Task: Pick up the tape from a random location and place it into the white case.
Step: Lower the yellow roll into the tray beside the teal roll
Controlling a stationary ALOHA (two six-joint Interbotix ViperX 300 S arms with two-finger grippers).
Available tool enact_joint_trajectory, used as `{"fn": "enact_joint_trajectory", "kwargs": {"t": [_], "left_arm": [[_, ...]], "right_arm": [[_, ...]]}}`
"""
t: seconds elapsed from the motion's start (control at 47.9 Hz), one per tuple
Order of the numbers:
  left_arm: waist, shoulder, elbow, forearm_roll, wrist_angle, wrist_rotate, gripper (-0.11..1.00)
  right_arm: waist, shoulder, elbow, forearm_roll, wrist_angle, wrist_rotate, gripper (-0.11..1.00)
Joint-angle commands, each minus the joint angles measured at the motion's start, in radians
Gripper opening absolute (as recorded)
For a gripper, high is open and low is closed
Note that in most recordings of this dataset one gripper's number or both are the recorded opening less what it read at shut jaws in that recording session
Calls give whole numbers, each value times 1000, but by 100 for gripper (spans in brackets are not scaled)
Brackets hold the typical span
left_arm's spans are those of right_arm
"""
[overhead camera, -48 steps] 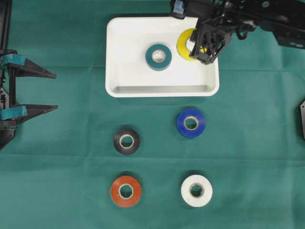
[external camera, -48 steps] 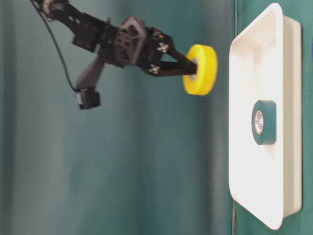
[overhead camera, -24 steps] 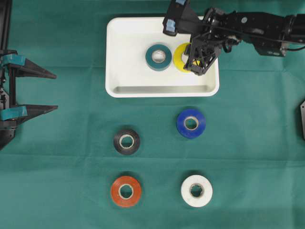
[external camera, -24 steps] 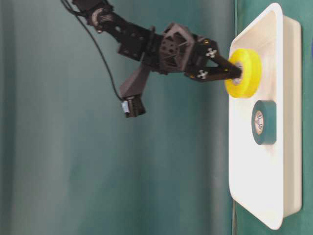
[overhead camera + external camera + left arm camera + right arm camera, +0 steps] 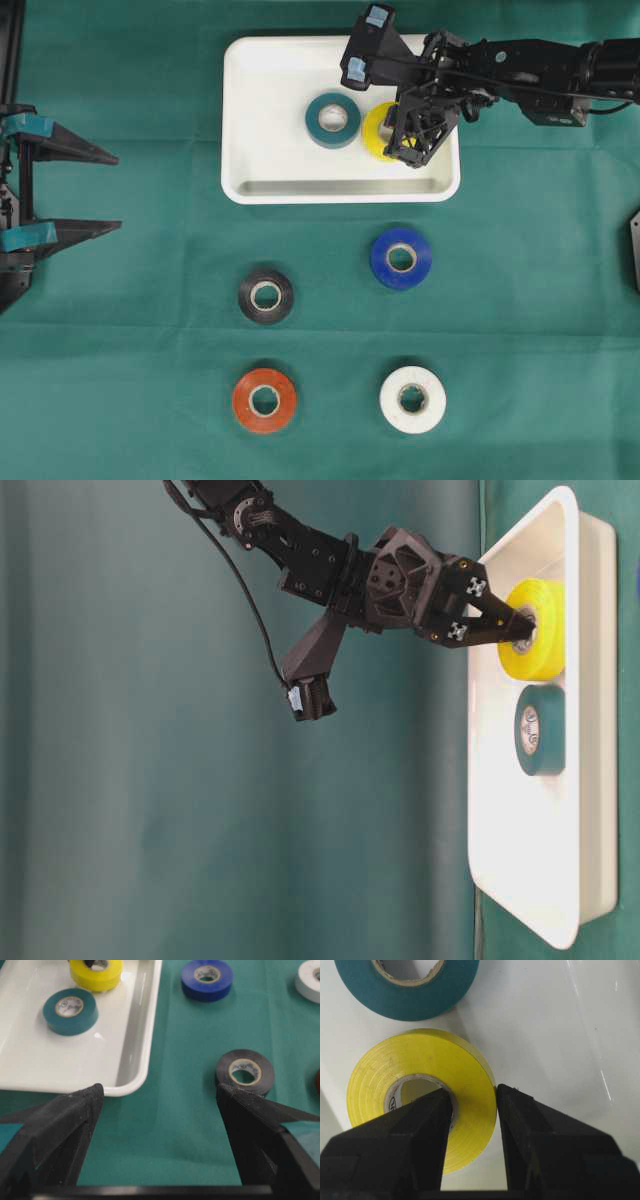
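Right gripper point(image 5: 408, 140) pinches yellow tape point(image 5: 379, 130) at the white case's point(image 5: 262, 92) three o'clock side; release should come only once the roll sits flat.

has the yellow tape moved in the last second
Yes. The right gripper has carried the yellow tape down from the air into the white case, beside the teal tape.

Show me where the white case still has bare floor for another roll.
The shallow white plastic case is bare across its left part, left of the teal tape roll, and along the front strip beside the near rim. The right part is crowded: the yellow tape roll sits there, beside the teal one, with the right gripper shut on its wall.
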Motion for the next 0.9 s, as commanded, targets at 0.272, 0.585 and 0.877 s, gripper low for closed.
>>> {"fn": "enact_joint_trajectory", "kwargs": {"t": [0.272, 0.585, 0.877], "left_arm": [[2, 9, -9, -2, -6, 0, 95], [2, 9, -9, -2, -5, 0, 95], [2, 9, -9, 0, -6, 0, 95]], "right_arm": [[-5, -17, -11, 2, 9, 0, 31], [-5, -17, -14, -3, 9, 2, 57], [-8, -17, -14, -8, 15, 6, 87]]}}
